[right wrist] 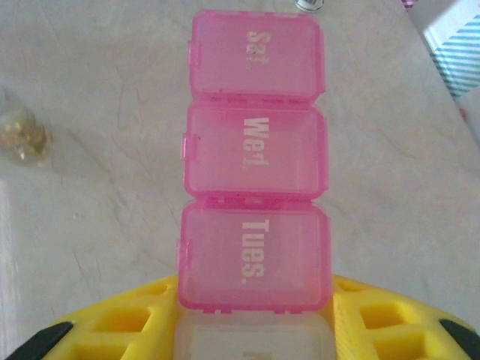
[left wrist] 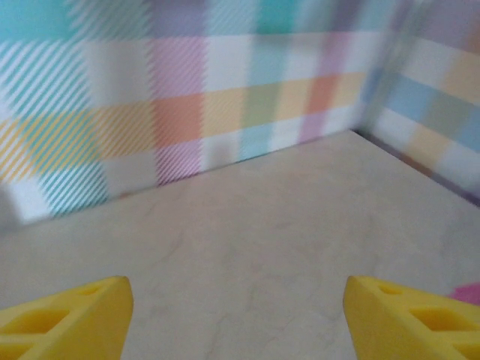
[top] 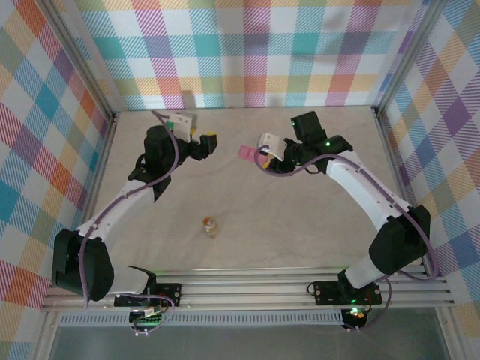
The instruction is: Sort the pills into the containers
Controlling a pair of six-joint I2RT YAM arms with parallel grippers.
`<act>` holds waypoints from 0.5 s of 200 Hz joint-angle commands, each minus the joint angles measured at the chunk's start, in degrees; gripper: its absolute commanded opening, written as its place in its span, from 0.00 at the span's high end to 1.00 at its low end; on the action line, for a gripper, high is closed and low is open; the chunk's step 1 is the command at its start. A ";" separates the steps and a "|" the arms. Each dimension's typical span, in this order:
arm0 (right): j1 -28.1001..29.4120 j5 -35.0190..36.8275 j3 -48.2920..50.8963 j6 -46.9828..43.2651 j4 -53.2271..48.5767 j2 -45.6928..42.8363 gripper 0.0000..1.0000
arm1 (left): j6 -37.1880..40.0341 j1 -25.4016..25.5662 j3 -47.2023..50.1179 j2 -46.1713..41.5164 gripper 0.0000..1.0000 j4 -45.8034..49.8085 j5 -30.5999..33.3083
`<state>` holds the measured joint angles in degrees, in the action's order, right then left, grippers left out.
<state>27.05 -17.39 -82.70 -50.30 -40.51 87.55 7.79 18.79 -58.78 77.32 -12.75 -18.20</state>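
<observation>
My right gripper [right wrist: 255, 319] is shut on one end of the slim pink pill box [right wrist: 253, 187], which sticks out ahead of the yellow fingers [right wrist: 127, 322] well above the table. Its lids read Sat, Wed and Tues and are all closed, and a clear compartment lies between the fingers. From above, the pill box [top: 246, 153] hangs at the table's middle back. My left gripper [top: 207, 141] is just to its left, open with bare table between its fingers [left wrist: 67, 319]. A tiny amber bottle [top: 209, 226] stands upright nearer the front. The pills are too small to make out.
Plaid walls [top: 247, 52] close in the table [top: 300, 217] at the back and on both sides. A rail [top: 247, 289] carrying the arm bases runs along the near edge. The amber bottle [right wrist: 19, 135] is a blur to the left in the right wrist view.
</observation>
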 commanded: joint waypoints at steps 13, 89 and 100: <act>-0.33 4.01 -1.95 -14.22 -9.99 -2.47 1.00 | 26.32 1.55 1.48 -2.93 0.26 1.67 -20.83; 0.02 2.14 3.45 -17.77 -5.79 -8.53 1.00 | 40.41 9.18 -2.65 0.81 0.28 15.08 -19.99; 0.31 1.92 3.75 -18.01 -5.60 -8.62 1.00 | 40.35 10.31 -2.35 0.98 0.28 14.00 -18.50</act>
<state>27.00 -13.98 -80.34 -65.80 -46.28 79.64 44.16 27.18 -60.20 77.58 1.67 -38.11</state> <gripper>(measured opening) 0.372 0.720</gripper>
